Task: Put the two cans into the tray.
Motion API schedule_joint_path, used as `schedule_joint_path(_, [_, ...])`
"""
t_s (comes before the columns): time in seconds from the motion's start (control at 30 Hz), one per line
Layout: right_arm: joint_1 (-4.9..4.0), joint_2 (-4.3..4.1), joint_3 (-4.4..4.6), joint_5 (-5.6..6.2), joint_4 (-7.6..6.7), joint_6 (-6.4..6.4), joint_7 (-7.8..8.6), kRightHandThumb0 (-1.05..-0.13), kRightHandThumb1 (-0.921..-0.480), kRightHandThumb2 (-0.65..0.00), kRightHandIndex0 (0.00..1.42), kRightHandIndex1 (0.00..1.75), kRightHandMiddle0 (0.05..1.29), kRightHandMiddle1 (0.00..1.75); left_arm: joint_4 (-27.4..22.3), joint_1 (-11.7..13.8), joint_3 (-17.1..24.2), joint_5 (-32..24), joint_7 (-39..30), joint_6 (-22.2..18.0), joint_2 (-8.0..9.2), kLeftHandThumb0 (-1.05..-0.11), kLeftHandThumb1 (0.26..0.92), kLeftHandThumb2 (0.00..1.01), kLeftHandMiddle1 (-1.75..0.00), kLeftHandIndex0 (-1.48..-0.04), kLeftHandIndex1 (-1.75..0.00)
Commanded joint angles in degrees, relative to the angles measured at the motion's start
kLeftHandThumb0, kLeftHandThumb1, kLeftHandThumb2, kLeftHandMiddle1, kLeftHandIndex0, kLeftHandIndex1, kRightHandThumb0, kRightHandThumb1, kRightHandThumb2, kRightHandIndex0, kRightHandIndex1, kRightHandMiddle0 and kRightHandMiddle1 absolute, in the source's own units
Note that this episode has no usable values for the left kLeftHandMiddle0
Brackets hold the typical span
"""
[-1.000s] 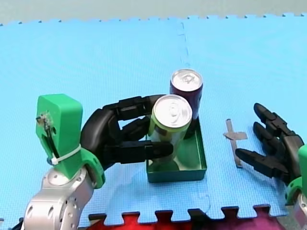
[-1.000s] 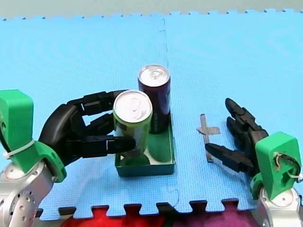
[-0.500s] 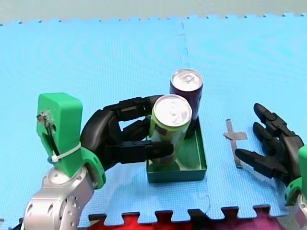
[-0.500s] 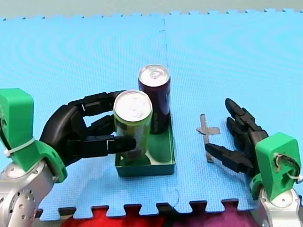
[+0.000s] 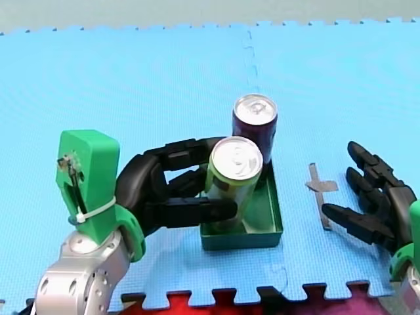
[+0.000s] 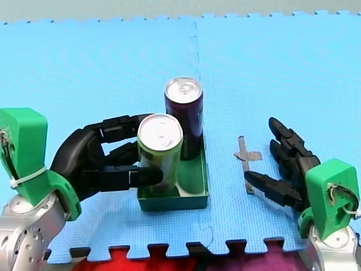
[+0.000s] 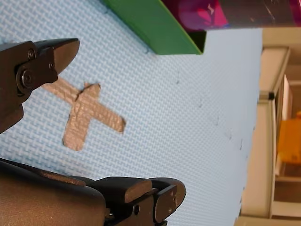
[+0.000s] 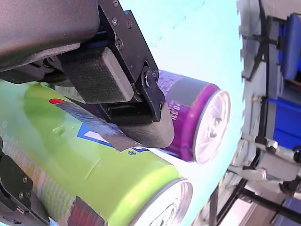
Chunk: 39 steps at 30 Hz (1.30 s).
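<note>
A green can (image 5: 230, 190) stands upright with its lower end inside the front part of the green tray (image 5: 244, 240). My left hand (image 5: 197, 180) is shut on it from the left, thumb across its front. In the second wrist view the finger pads (image 8: 96, 75) press on the green can (image 8: 94, 174). A purple can (image 5: 254, 123) stands upright at the back of the tray, just behind the green one, and is also seen in the second wrist view (image 8: 188, 117). My right hand (image 5: 367, 200) is over the mat to the right of the tray and holds nothing.
A cross of grey tape (image 5: 320, 187) lies on the blue foam mat (image 5: 131, 85) between the tray and the right hand; the tape (image 7: 87, 113) lies between black fingers in the first wrist view. The mat's jagged front edge (image 5: 216, 295) runs near me.
My left arm has shifted slightly right and down, and the green can in it sits a little lower in the tray. The purple can and the right hand have not moved.
</note>
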Motion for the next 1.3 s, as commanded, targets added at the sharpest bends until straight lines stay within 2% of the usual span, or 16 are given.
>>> schedule_joint_path(0.0, [0.56, 0.25, 0.14, -0.21, 0.54, 0.87, 0.47, -0.869, -0.748, 0.0, 0.32, 0.0, 0.29, 0.0, -0.05, -0.47, 0.16, 0.02, -0.2, -0.87, 0.17, -0.401, 0.75, 0.0, -0.01, -1.32, 0.0])
schedule_joint_path(0.6, [1.02, 0.23, 0.16, -0.03, -0.14, 0.82, 0.98, -0.862, -0.741, 0.0, 0.32, 0.0, 0.29, 0.0, 1.42, -0.07, 0.77, -0.09, -0.25, -0.47, 0.15, -0.399, 0.749, 0.0, -0.01, -1.33, 0.0])
schedule_joint_path(1.27, [1.78, 0.36, 0.5, -0.22, -1.27, 0.89, 0.57, -0.859, -0.74, 0.0, 0.32, 0.0, 0.29, 0.0, 2.34, 0.26, 1.59, 0.02, 1.43, 0.68, 0.07, -0.396, 0.752, 0.0, 0.0, -1.33, 0.0])
